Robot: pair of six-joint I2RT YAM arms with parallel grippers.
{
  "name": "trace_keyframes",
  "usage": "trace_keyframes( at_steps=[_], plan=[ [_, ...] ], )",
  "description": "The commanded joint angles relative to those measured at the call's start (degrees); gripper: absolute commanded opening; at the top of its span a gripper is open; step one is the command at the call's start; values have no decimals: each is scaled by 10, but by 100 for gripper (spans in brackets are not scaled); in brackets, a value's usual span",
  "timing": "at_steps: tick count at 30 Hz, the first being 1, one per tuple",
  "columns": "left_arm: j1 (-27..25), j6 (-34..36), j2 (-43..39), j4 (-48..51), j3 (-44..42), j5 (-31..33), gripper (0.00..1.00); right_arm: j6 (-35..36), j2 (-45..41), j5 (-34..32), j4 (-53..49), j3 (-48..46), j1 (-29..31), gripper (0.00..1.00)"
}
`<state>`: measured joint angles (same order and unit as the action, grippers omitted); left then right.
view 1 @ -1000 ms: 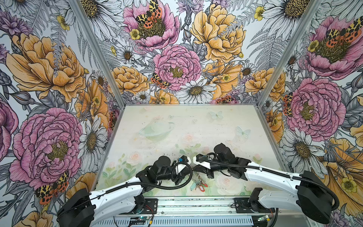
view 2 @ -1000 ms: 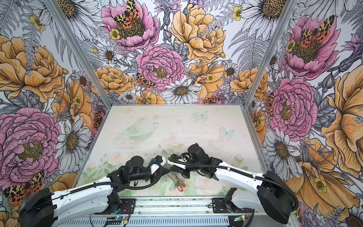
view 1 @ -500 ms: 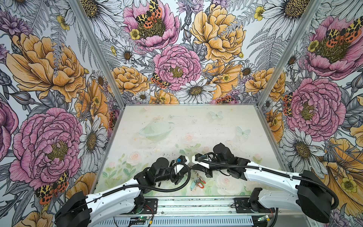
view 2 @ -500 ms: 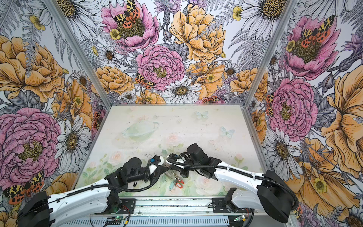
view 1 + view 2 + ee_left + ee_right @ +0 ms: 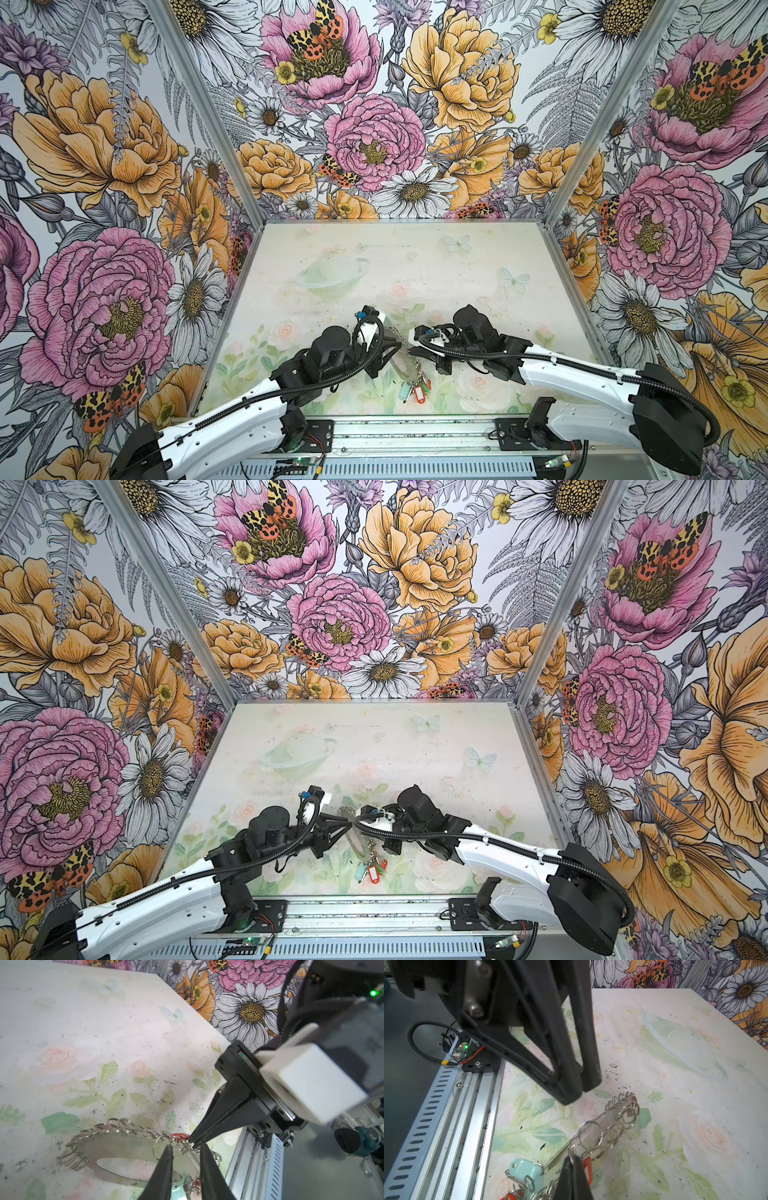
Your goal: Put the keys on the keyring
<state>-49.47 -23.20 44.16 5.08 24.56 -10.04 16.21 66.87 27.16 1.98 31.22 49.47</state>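
Observation:
The keyring (image 5: 124, 1145) is a flat grey crescent band fringed with silver wire rings; it also shows as the keyring (image 5: 400, 360) (image 5: 356, 842) (image 5: 592, 1133) between the two arms. My right gripper (image 5: 572, 1157) (image 5: 193, 1143) is shut on one small wire ring at the band's edge. My left gripper (image 5: 186, 1146) (image 5: 581, 1093) stands open, its fingertips (image 5: 169, 1147) above and short of that pinched ring, holding nothing. The keys hang together at the band's near end: a teal tag (image 5: 525, 1167) (image 5: 405, 390) and a red tag (image 5: 419, 392) (image 5: 374, 872) show.
The metal rail (image 5: 415, 436) that carries both arm bases runs in front of the keys at the table's front edge. Flowered walls (image 5: 124, 249) close in the pale printed table (image 5: 415, 266) on three sides.
My left gripper's jaws have come apart from shut, and the left arm has risen a little. The right gripper stays shut on the wire ring.

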Motion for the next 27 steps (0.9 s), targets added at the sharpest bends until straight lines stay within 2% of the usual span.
trace_keyframes(
  at_steps=[1, 7, 13, 17, 27],
  plan=[
    [31, -111, 25, 115, 34, -11, 21, 8, -12, 1, 25, -1, 3, 0],
    [34, -201, 54, 112, 44, -53, 21, 24, -26, -5, 36, -17, 12, 0],
    [-18, -282, 58, 111, 55, -6, 26, 51, -36, -45, 47, -35, 41, 0],
    [-53, -297, 70, 104, 63, 27, 27, 60, -42, -69, 50, -43, 57, 0],
    [-67, -298, 102, 84, 65, 29, 24, 66, -48, -86, 48, -49, 76, 0]
  ],
)
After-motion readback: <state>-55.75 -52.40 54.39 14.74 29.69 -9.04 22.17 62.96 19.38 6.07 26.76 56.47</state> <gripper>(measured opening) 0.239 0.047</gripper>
